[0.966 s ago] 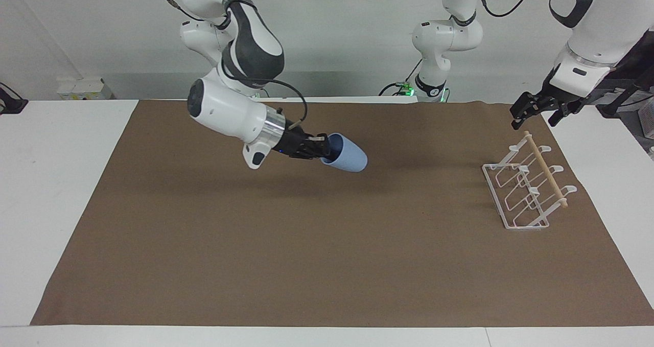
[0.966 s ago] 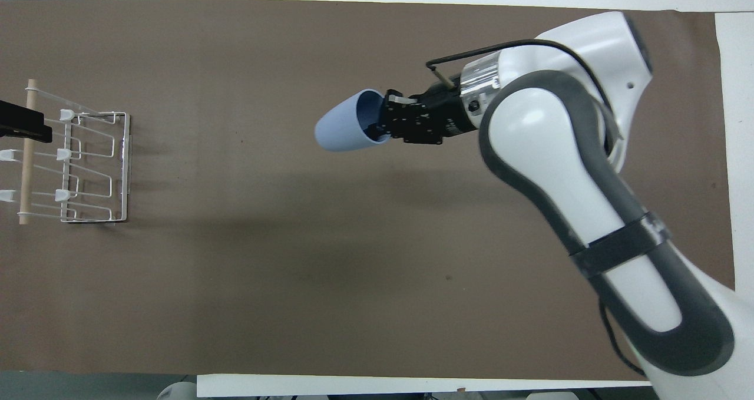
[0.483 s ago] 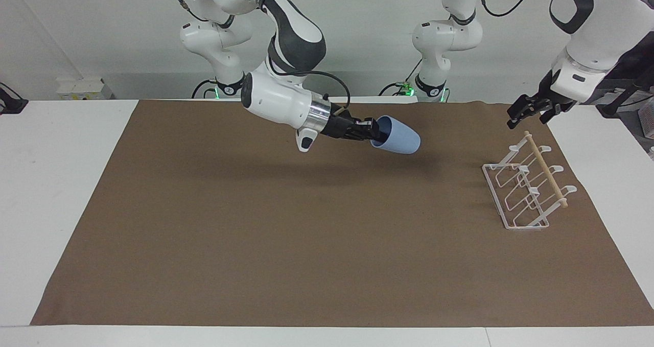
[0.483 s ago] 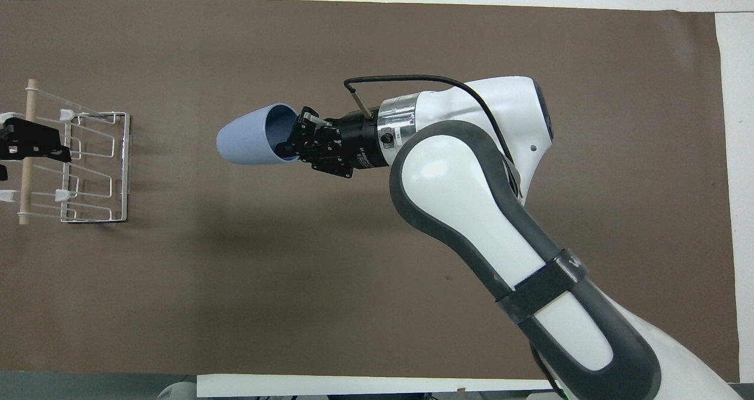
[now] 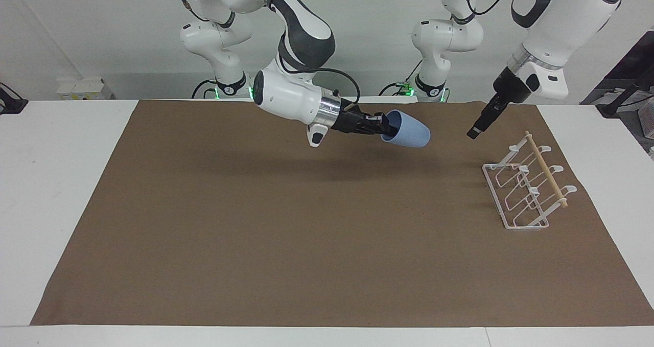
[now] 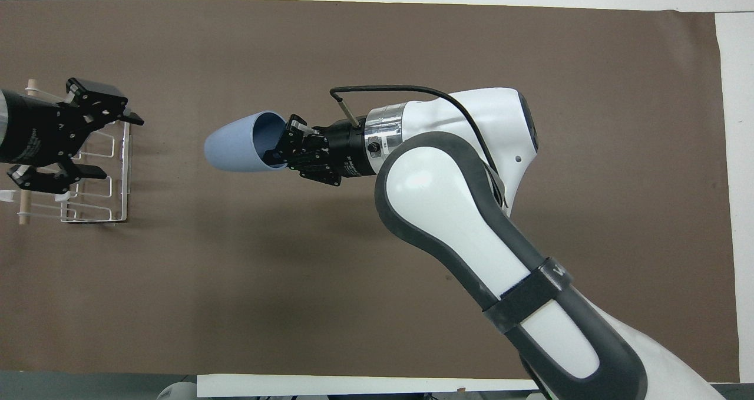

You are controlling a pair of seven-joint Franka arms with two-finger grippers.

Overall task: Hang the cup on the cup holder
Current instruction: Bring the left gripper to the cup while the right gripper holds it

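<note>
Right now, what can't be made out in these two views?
- Overhead view: the left gripper covers part of the cup holder.
- Both views: the right gripper reaches into the cup; its grip inside is hidden by the cup wall.
- Facing view: both arms are cut off by the top edge.

The cup (image 5: pixel 410 132) I carry looks like matt, smooth blue plastic. The cup holder (image 5: pixel 526 188) is glossy white wire under a pale wooden dowel (image 5: pixel 546 170). The brown table cover (image 5: pixel 306 234) seems matt paper.

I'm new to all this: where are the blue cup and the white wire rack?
cup (image 5: pixel 411 132): facing view, on its outer side wall.
cup holder (image 5: pixel 545 170): facing view, on its wooden top dowel.
</note>
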